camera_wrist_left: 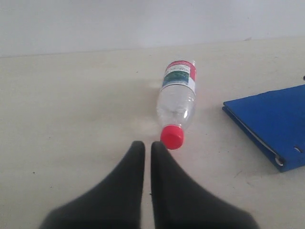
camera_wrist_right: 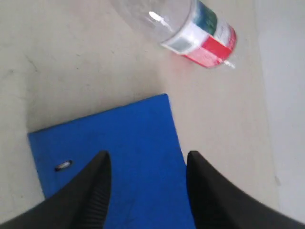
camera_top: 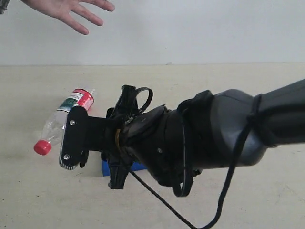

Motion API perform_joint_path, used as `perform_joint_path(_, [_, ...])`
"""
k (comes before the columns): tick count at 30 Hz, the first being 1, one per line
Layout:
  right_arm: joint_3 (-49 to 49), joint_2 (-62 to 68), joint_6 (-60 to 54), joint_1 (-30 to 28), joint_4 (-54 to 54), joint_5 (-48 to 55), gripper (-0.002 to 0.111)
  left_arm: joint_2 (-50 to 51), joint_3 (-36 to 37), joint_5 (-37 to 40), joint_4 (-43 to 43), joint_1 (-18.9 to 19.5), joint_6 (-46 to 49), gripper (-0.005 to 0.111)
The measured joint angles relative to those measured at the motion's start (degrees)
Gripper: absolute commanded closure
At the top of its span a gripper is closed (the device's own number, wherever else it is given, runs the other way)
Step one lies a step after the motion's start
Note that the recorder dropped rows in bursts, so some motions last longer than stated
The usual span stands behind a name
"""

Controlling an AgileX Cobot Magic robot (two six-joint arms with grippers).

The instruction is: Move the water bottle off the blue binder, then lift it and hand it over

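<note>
The water bottle (camera_top: 55, 125) lies on its side on the bare table, off the blue binder (camera_wrist_right: 124, 152); it is clear, with a red cap and a red, white and green label. In the right wrist view my right gripper (camera_wrist_right: 147, 162) hangs open above the binder's cover, with nothing between its fingers and the bottle (camera_wrist_right: 190, 24) beyond them. In the exterior view that gripper (camera_top: 74, 138) overlaps the bottle, and the arm hides most of the binder (camera_top: 137, 166). My left gripper (camera_wrist_left: 147, 145) is shut and empty, its tips high above the table, well away from the bottle.
A person's open hand (camera_top: 71, 12) hangs palm-out at the upper left, above the far side of the table. The right arm (camera_top: 214, 133) and its cable stretch in from the right. A pale wall (camera_top: 190, 28) stands behind the beige table (camera_top: 28, 191).
</note>
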Motion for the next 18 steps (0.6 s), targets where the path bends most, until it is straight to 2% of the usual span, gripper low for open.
perform_joint_path(3, [0.0, -2.8, 0.0, 1.4, 6.2, 3.8, 0.073, 0.0, 0.0, 0.0, 0.0, 0.0, 0.0, 0.102])
perform_joint_path(7, [1.5, -10.8, 0.5, 1.8, 14.2, -2.6, 0.104, 0.0, 0.0, 0.0, 0.0, 0.0, 0.0, 0.102])
perform_joint_path(8, [2.5, -13.8, 1.7, 1.9, 15.3, -5.1, 0.108, 0.0, 0.0, 0.0, 0.0, 0.0, 0.0, 0.102])
perform_joint_path(11, [5.9, -24.8, 5.3, 2.0, 16.7, -10.0, 0.108, 0.0, 0.0, 0.0, 0.0, 0.0, 0.0, 0.102])
perform_joint_path(18, [15.3, -60.1, 10.5, 2.2, 18.0, -8.6, 0.108, 0.0, 0.0, 0.0, 0.0, 0.0, 0.0, 0.102])
